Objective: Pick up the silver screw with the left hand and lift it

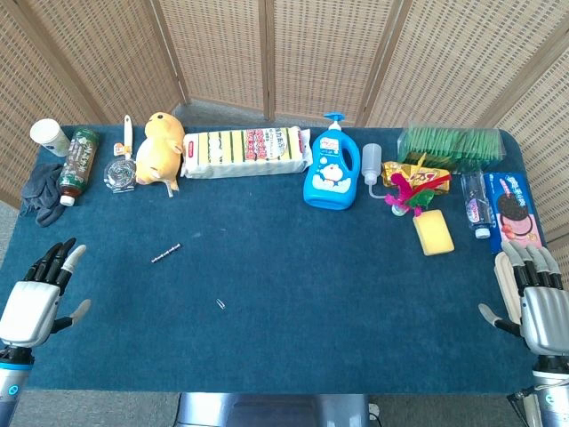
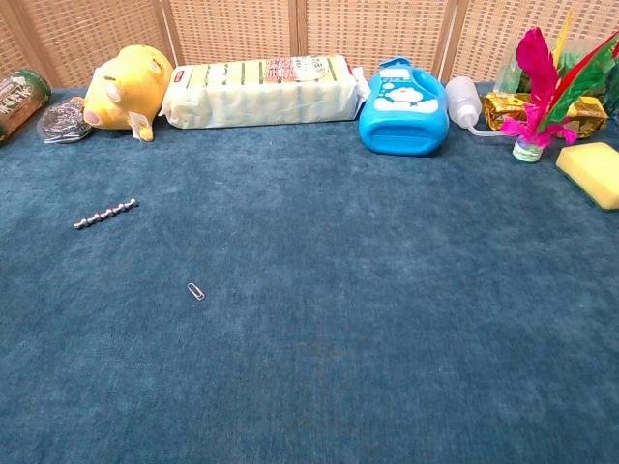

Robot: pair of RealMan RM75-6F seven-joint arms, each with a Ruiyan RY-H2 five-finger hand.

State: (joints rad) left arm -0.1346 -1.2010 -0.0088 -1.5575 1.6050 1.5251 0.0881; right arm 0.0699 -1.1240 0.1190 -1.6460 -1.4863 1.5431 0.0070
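The silver screw [image 1: 165, 253] lies flat on the blue table cloth, left of centre; the chest view shows the screw [image 2: 105, 213] as a ridged rod lying slanted. My left hand [image 1: 40, 292] hovers at the table's left front edge, fingers spread and empty, well left of the screw. At the right front edge my right hand [image 1: 536, 295] is held flat with fingers apart, holding nothing. Neither hand shows in the chest view.
A small paper clip [image 1: 220, 304] lies in front of the screw. Along the back stand a yellow plush toy [image 1: 160, 148], a sponge pack [image 1: 245, 151], a blue bottle [image 1: 332, 173], a feather shuttlecock [image 1: 407, 192], a yellow sponge [image 1: 433, 232] and a cookie pack [image 1: 514, 208].
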